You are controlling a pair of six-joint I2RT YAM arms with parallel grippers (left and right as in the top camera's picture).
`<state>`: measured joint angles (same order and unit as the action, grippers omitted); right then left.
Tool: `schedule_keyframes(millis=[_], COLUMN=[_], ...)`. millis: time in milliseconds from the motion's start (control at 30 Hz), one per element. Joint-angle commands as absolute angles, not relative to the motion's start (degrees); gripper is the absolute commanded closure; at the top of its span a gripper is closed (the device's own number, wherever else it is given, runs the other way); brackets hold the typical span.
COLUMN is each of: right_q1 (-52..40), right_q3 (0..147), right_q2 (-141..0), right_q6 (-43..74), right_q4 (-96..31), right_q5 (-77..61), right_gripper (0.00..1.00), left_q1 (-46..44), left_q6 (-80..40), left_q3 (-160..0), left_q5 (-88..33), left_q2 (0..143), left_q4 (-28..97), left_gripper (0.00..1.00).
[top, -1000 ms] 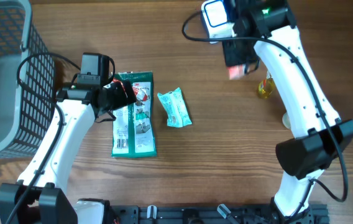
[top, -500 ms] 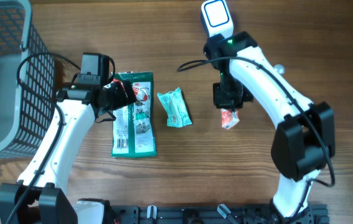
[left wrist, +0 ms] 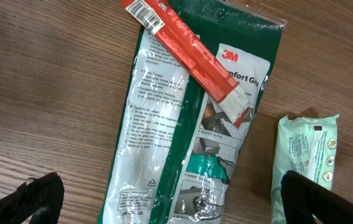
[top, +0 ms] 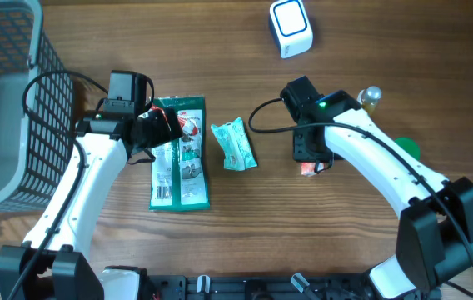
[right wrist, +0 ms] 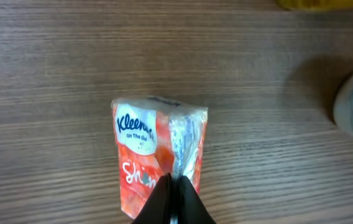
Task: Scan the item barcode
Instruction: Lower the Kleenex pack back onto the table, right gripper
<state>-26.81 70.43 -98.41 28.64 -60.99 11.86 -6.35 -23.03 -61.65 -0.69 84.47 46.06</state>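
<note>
The orange Kleenex pack (right wrist: 155,163) sits at mid-counter, pinched along its shiny seam by the right tool (right wrist: 173,190), which is clenched on it. The white scanner (top: 291,27) lies well apart at the far edge of the wooden counter (top: 245,233). A pale green wipes pack (top: 234,145) lies nearby. The left tool (left wrist: 176,202) hangs spread wide above a green 3M packet (left wrist: 164,143) beside a wire basket (top: 20,83).
</note>
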Motion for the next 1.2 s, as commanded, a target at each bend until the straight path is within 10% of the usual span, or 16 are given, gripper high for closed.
schedule_keyframes(millis=[0, 533, 700, 1033, 1067, 1100, 1167], right_q1=[-26.8, -26.5, -26.5, -26.5, -26.5, -26.6, -26.5], right_q3=[69.6, 67.8, 67.8, 77.0, 77.0, 76.2, 75.2], right_q2=[-98.5, -98.5, -98.5, -93.6, -93.6, -93.7, -93.7], right_q6=[26.6, 25.5, 25.5, 22.5, 22.5, 22.5, 22.5], right_q4=[-60.6, -57.5, -57.2, -61.4, -61.4, -60.5, -59.3], right_q5=[15.3, 22.1, 22.1, 5.4, 3.9, 1.9, -0.1], right_gripper=[0.96, 0.95, 0.39, 0.29, 0.26, 0.0, 0.0], left_q1=[-6.0, -6.0, -6.0, -6.0, -6.0, -6.0, -6.0], left_q6=[-22.7, -22.7, -22.7, -22.7, -22.7, -22.7, -22.7], left_q3=[-61.9, -61.9, -61.9, -61.9, -61.9, -61.9, -61.9], left_q5=[-0.1, -0.1, -0.1, -0.1, -0.1, -0.1, -0.1], left_q2=[84.4, 84.4, 84.4, 84.4, 84.4, 84.4, 84.4], left_q4=[45.9, 45.9, 45.9, 45.9, 45.9, 45.9, 45.9], left_gripper=[0.0, 0.0, 0.0, 0.0, 0.0, 0.0, 0.0])
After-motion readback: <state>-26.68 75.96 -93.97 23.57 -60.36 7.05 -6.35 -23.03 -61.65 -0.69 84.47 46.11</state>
